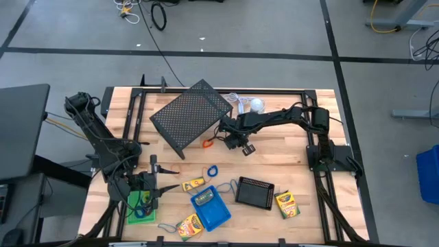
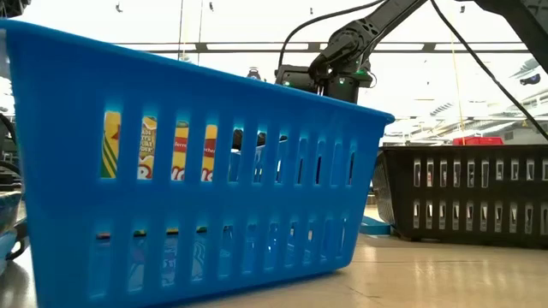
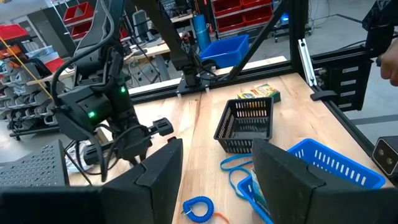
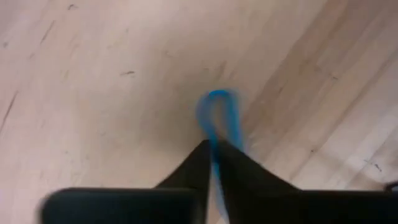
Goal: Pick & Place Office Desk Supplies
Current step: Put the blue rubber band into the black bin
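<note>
Right claw (image 4: 211,148) over the middle of the table (image 1: 288,161), fingers pinched together on a thin blue loop (image 4: 219,115), most of which sticks out past the fingertips above bare wood. Touching or clear of the wood: cannot tell.

Just beside that claw (image 1: 243,145), toward the left arm: an orange loop (image 1: 208,143), at the edge of the big mesh rack (image 1: 188,113). Behind the claw, near the far edge: a silver dome (image 1: 256,104).

Nearer the front edge than the right claw: a black tray (image 1: 254,192), with a crayon box (image 1: 285,204) just beside it on the outer side. Between the two claws: a coiled blue loop (image 1: 211,170), a second crayon box (image 1: 193,184), and a blue tray (image 1: 219,214) with another box inside, seen through the slots in the low view (image 2: 111,145). At the front edge, below the blue tray's corner: one more box (image 1: 188,225).

Left claw (image 3: 214,180) at the table's front left, fingers set well apart with nothing between them. Directly beneath it: a green tray (image 1: 140,209) holding blue loops.
</note>
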Action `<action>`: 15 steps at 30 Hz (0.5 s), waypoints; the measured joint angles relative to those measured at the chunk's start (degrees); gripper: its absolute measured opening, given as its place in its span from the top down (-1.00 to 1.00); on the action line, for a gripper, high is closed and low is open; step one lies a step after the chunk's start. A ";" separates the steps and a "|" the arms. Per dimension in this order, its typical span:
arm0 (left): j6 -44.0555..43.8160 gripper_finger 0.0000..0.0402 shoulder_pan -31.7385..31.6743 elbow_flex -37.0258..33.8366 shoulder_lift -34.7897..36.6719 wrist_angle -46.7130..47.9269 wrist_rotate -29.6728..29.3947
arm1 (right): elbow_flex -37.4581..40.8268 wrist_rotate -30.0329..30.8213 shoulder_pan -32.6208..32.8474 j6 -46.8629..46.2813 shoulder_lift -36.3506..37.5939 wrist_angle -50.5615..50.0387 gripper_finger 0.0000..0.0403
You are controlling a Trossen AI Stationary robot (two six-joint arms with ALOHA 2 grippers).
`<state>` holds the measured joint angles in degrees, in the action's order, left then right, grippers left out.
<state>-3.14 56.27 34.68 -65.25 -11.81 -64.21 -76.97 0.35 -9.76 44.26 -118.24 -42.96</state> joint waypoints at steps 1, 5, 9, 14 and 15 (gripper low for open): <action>0.00 0.00 0.00 0.00 0.00 0.01 -0.01 | 0.00 0.05 0.17 0.20 0.00 -0.22 0.94; 0.00 0.00 0.00 0.00 0.00 0.01 0.01 | -0.04 1.22 1.09 -0.19 -0.02 -0.96 0.98; 0.00 0.00 0.00 0.00 0.00 0.01 -0.01 | 0.04 5.11 2.87 -1.45 1.08 -1.28 0.99; -0.02 0.00 -0.01 0.00 -0.01 0.01 0.01 | 0.47 3.70 5.99 -3.17 4.22 -5.47 0.99; -0.02 0.00 0.00 0.00 0.00 0.01 0.03 | 0.03 3.93 6.82 -3.70 4.88 -5.40 0.99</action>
<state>-3.16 56.27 34.68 -65.25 -11.79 -64.18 -76.94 4.28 -2.93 40.56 -113.36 -48.35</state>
